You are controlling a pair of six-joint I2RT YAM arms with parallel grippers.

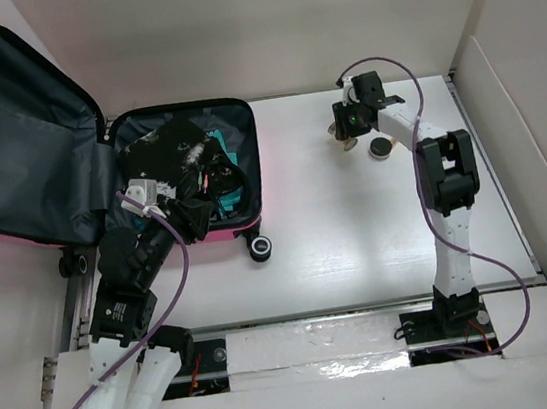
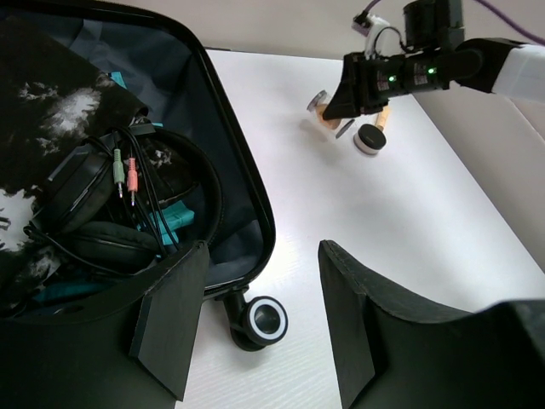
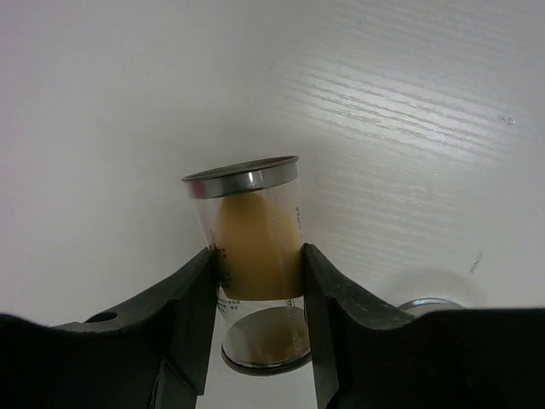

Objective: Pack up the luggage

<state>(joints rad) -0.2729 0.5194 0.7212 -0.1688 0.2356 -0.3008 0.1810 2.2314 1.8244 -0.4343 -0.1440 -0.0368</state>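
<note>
The hot-pink luggage [image 1: 225, 235] lies open at the left of the table, its grey-lined lid [image 1: 24, 147] folded back. Inside are black headphones [image 2: 94, 204] with cables, a black cloth with white patches [image 2: 51, 111] and something teal [image 2: 174, 217]. My left gripper [image 2: 264, 256] is open and empty above the luggage's near right corner and its wheel [image 2: 266, 318]; it also shows in the top view [image 1: 192, 215]. My right gripper [image 3: 258, 256] is shut on a clear container [image 3: 251, 230] with silver rims and a beige sponge inside, close over the far right of the table [image 1: 343, 138].
A small round black jar [image 1: 381, 148] stands on the table just right of the right gripper; it also shows in the left wrist view [image 2: 369, 139]. White walls enclose the table at the back and right. The luggage's other black wheel [image 1: 72, 262] is by the left arm.
</note>
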